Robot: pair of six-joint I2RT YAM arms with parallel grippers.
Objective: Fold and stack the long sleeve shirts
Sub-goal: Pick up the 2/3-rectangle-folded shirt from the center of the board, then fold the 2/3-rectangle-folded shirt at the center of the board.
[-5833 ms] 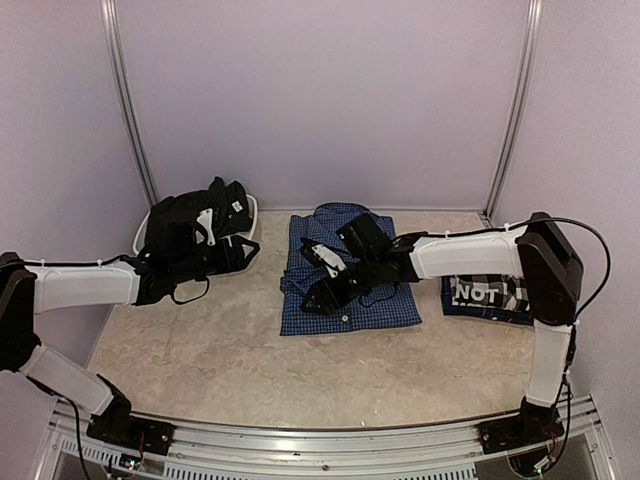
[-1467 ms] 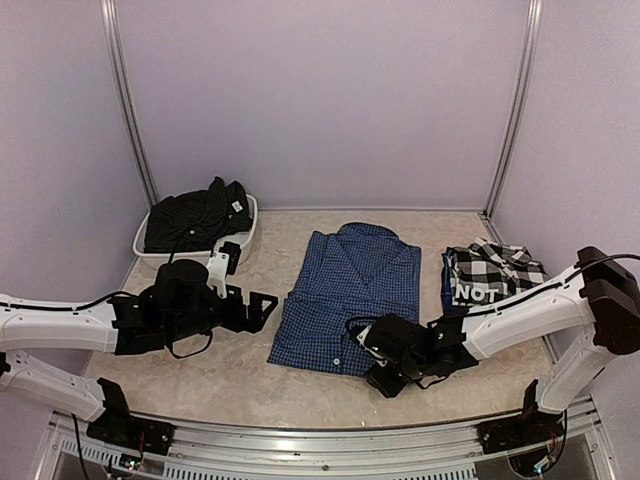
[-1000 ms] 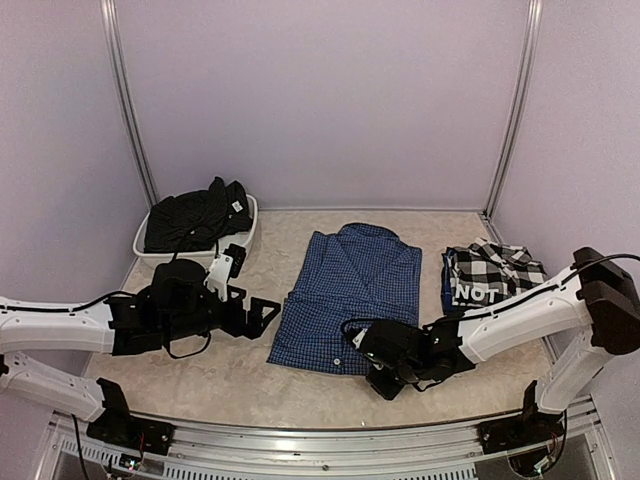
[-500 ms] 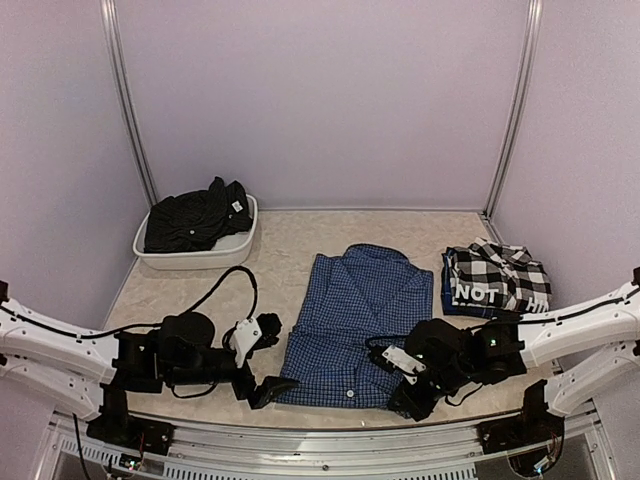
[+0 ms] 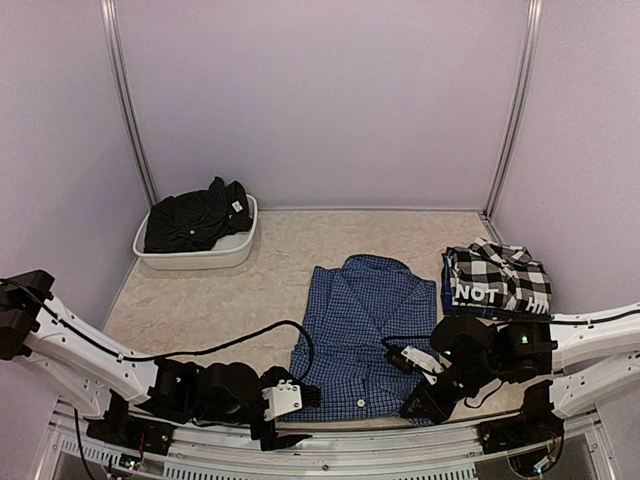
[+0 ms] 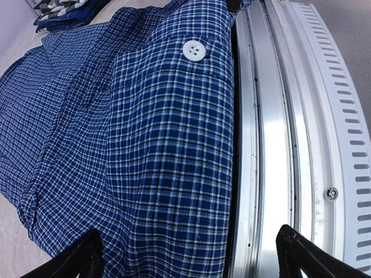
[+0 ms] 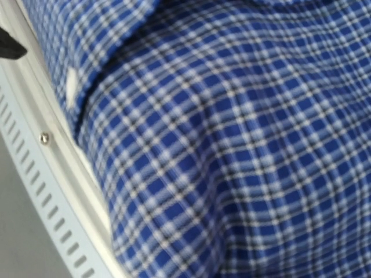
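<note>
Three shirts: blue shirt (image 5: pixel 360 320) lower centre, checked shirt (image 5: pixel 497 278) right, black shirt (image 5: pixel 190 220) in one tub (image 5: pixel 230 256) upper left. The left gripper (image 5: pixel 294 416) stands spread; the right gripper (image 5: pixel 417 405) clamps the blue hem.

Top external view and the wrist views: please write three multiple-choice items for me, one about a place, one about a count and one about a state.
1. Where does the black shirt lie?
A. in the white tub at the far left
B. on the bare table in the middle
C. over the near rail

2. How many shirts are in view?
A. two
B. three
C. four

3. How does the left gripper stand?
A. shut on cloth
B. wide open, holding nothing
C. out of every view

Key:
1 A: the top view shows it heaped inside the tub.
2 B: the black one, the blue shirt and the black-and-white shirt.
3 B: in the left wrist view its jaws stand far apart.
</note>
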